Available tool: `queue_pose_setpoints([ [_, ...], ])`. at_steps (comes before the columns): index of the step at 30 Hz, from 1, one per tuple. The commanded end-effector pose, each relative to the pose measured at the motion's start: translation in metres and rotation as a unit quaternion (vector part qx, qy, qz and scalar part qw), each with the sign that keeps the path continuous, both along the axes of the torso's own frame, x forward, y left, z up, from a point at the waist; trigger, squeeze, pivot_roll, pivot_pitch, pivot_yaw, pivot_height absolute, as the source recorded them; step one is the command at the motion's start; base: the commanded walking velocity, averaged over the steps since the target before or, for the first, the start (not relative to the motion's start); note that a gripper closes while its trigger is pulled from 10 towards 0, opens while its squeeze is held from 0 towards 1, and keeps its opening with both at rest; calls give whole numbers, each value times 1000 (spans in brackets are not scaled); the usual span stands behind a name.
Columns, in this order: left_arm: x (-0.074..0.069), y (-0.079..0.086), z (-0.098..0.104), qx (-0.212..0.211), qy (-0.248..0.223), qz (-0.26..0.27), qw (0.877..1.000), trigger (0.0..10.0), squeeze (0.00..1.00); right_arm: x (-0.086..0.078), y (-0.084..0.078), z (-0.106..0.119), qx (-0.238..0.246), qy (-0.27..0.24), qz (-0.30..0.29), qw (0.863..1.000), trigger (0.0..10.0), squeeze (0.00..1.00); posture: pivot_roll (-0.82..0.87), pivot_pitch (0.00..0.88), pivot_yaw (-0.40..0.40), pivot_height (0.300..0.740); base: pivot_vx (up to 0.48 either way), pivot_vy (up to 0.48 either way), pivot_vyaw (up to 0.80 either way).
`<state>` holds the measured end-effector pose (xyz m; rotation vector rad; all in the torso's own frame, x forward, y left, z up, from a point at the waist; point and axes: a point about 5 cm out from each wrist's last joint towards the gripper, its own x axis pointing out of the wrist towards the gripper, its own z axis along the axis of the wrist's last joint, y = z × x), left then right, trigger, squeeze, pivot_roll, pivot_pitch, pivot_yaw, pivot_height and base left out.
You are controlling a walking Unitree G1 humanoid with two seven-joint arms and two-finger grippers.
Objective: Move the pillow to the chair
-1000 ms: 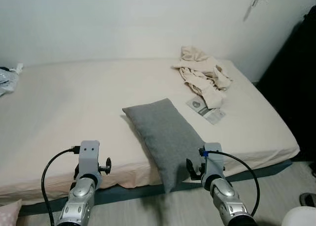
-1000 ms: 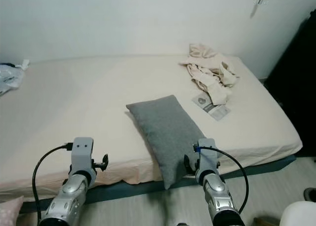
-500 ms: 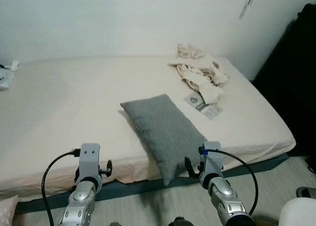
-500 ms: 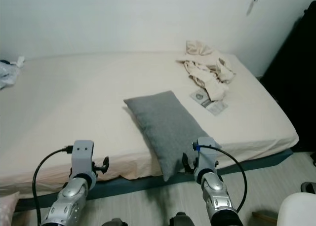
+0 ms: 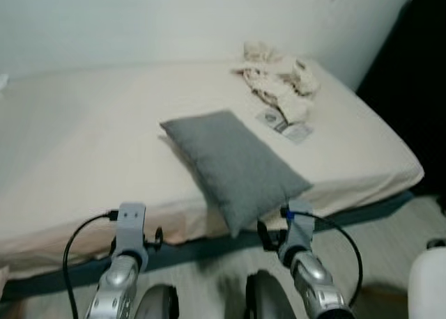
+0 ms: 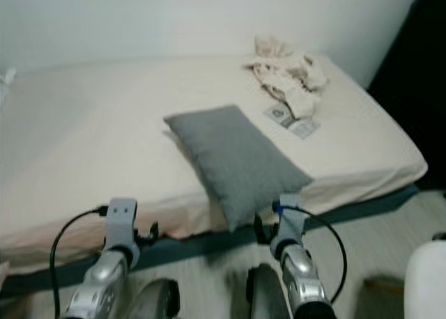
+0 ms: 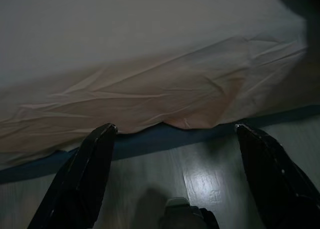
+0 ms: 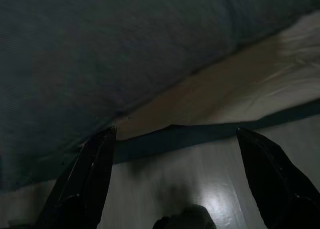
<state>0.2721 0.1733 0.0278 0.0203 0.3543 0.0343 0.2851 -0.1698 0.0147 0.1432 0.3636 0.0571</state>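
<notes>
Nearest, both silver arms reach forward low over a pale, glossy plank floor (image 7: 210,179). The left gripper (image 7: 172,176) has its long black fingers spread wide and empty, aimed at the wrinkled cream sheet (image 7: 150,94) draping the bed's near edge above a dark blue base. The right gripper (image 8: 175,176) is likewise released, fingers apart, pointing at the overhanging corner of the pillow (image 5: 233,166). The pillow is grey, soft, rectangular, with a fine woven texture, lying slantwise on the bed (image 5: 83,131) with one corner past the near edge. Farther back, crumpled beige clothes (image 5: 279,79) lie just beside a small printed packet (image 5: 286,124).
</notes>
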Motion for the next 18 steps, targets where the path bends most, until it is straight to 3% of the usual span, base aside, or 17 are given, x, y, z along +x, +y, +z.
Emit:
queue_pose_setpoints([
  [1, -3, 3, -2, 9, 6, -3, 1000, 10000, 0, -1, 1, 1, 15, -8, -8, 1000, 10000, 0, -18, 157, -13, 587, 0, 0, 0],
  [5, -3, 5, 1, 7, 0, -5, 1000, 10000, 0, 1, 3, 14, 48, -69, -11, 996, 10000, 0, -13, 163, -5, 582, 0, 0, 0],
  [14, -6, 6, 6, -4, -8, -16, 1000, 10000, 0, 6, 3, 21, 109, -112, -19, 987, 10000, 0, 20, 178, 20, 582, 0, 0, 0],
  [18, -8, 10, 8, -15, -20, -13, 1000, 10000, 0, 7, 13, 31, 196, -145, 20, 970, 10000, 0, 25, 177, 22, 582, 0, 0, 0],
])
